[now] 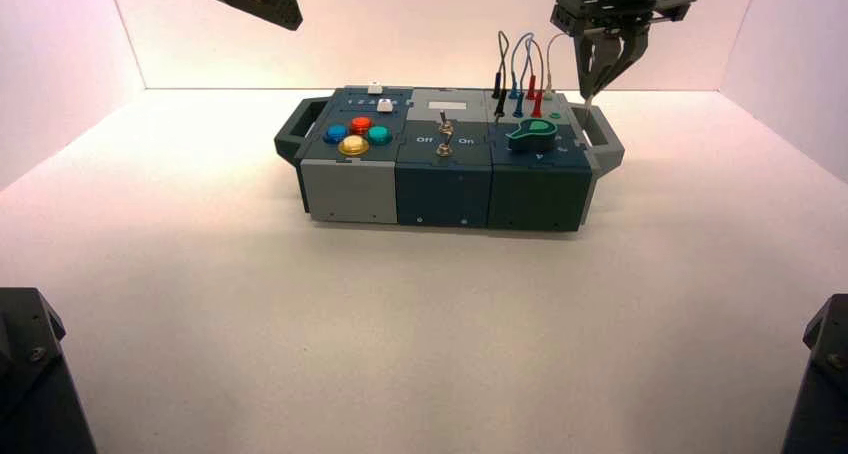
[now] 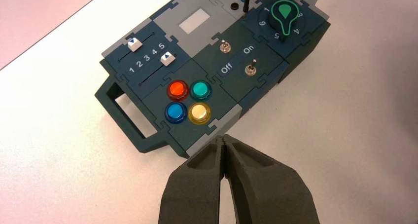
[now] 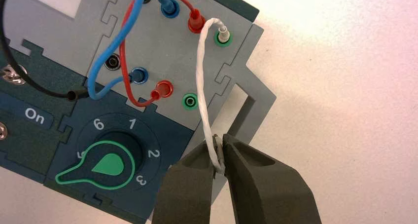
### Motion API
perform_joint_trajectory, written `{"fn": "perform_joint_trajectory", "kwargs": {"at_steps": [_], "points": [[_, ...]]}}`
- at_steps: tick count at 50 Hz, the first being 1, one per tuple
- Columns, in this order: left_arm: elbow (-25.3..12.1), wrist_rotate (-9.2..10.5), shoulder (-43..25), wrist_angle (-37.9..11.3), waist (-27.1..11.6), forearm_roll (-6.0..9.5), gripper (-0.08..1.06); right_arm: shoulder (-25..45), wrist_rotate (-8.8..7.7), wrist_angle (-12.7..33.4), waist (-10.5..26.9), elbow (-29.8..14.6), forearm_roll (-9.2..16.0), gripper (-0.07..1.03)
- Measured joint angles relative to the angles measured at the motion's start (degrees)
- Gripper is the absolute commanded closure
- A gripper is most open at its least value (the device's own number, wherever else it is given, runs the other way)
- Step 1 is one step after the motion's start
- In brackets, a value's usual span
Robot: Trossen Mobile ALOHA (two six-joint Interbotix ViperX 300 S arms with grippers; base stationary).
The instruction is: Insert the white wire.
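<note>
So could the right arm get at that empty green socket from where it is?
Probably yes: the right gripper holds the white wire close to the green socket, and nothing seems to block it.

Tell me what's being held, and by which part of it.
The right gripper holds the white wire at its loose end; its other end sits in a green-ringed socket.

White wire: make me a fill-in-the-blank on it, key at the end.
The loose end of the white wire is held by the ____ claw.
Its other end sits in a socket ringed in ____.
The empty green socket lies nearest the ____ wire's plug.
The left claw is ____.

Missing words: right; green; red; shut
</note>
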State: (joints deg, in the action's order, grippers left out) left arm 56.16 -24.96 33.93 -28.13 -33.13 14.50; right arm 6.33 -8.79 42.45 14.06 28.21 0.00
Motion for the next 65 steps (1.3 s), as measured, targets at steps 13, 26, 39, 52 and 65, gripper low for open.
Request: {"fn": "perform_joint_trajectory", "kwargs": {"at_steps": [13, 26, 39, 52, 65], "points": [[0.1, 0.0, 0.0, 0.0, 0.0, 0.0, 1.01, -0.3, 0.0, 0.0, 0.0, -1.1, 0.2, 0.98], [0.1, 0.0, 0.1, 0.0, -0.1, 0.0, 1.01, -0.5, 0.0, 0.0, 1.0, -1.4, 1.1, 0.98], [0.1, 0.0, 0.4, 0.0, -0.1, -0.09, 1.01, -0.6, 0.26, -0.4, 1.6, -1.5, 2.5, 0.98], [0.1, 0.0, 0.7, 0.0, 0.0, -0.09, 1.01, -0.6, 0.62, -2.1, 1.6, -1.4, 3.3, 0.98], [0.1, 0.0, 1.1, 0.0, 0.1, -0.09, 1.01, -0.6, 0.79, -3.4, 1.7, -1.4, 3.7, 0.98]]}}
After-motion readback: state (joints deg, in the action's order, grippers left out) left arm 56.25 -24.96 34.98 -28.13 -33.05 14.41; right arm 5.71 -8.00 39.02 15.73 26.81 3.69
